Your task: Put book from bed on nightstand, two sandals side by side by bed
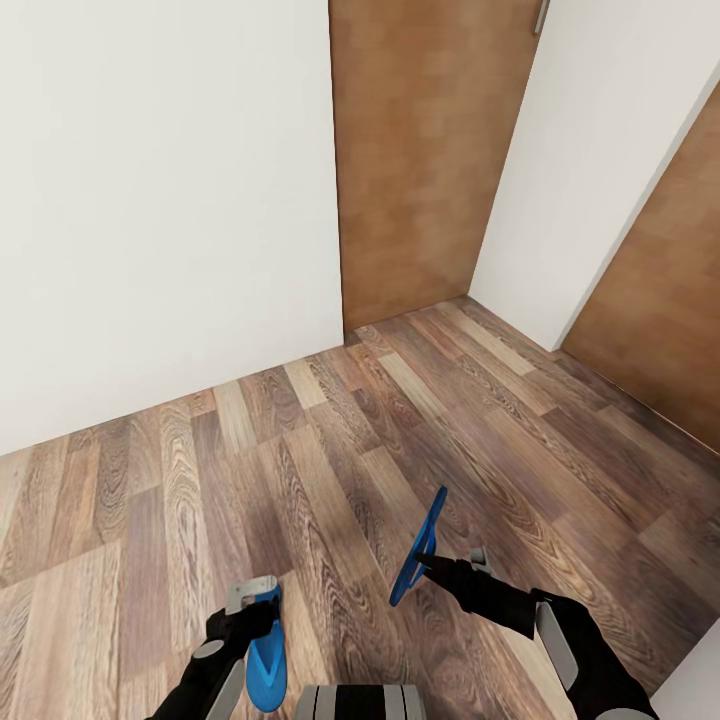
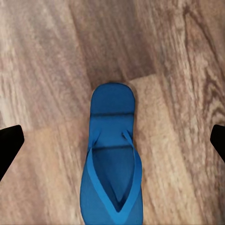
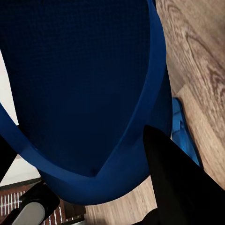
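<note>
Blue sandals: 1 is lying on the floor below the left gripper at 7 o'clock; the other sandal is clamped edge-up in the right gripper.
Left jaws: looking wide apart at the wrist, so they grip nothing.
Carrying: only the one in the right gripper.

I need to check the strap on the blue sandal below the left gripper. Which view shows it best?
The left wrist view: the bright blue flip-flop sandal on the floor below the left gripper shows most of its top face and V-shaped strap there. The head view shows it foreshortened, partly behind the left gripper. The right wrist view catches an edge strip.
</note>
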Controlling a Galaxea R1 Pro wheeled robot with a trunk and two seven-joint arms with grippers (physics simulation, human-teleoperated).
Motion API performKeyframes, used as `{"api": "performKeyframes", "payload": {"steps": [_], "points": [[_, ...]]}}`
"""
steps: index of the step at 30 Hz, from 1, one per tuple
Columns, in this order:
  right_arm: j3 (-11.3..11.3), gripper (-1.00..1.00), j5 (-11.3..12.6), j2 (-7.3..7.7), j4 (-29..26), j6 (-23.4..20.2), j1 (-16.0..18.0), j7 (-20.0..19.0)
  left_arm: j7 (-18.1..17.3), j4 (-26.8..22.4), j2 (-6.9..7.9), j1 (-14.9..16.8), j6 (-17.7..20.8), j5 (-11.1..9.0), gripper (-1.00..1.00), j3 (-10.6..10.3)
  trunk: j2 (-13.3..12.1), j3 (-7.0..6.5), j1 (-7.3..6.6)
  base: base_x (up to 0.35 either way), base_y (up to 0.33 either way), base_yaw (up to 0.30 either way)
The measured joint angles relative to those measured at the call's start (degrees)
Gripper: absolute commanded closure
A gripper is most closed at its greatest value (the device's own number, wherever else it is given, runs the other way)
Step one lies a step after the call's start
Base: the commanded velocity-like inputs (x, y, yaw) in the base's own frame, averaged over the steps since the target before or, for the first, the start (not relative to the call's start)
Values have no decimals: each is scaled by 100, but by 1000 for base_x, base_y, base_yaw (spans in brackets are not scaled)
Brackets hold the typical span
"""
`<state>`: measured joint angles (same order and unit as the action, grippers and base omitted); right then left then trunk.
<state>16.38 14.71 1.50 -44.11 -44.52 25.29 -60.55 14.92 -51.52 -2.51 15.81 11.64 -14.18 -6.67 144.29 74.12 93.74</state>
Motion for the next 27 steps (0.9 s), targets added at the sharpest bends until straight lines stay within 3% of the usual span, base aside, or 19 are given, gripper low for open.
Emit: {"api": "performKeyframes", "payload": {"steps": [7, 27], "points": [[9, 100, 7, 0, -2, 0, 0, 0, 17, -8, -12, 0, -4, 5, -100, 0, 0, 0, 0, 0, 0, 0], [5, 100, -60, 0, -1, 6, 0, 1, -2, -13, -7, 0, 55, -20, -100, -16, 27, 443, 52, 0, 0, 0]]}}
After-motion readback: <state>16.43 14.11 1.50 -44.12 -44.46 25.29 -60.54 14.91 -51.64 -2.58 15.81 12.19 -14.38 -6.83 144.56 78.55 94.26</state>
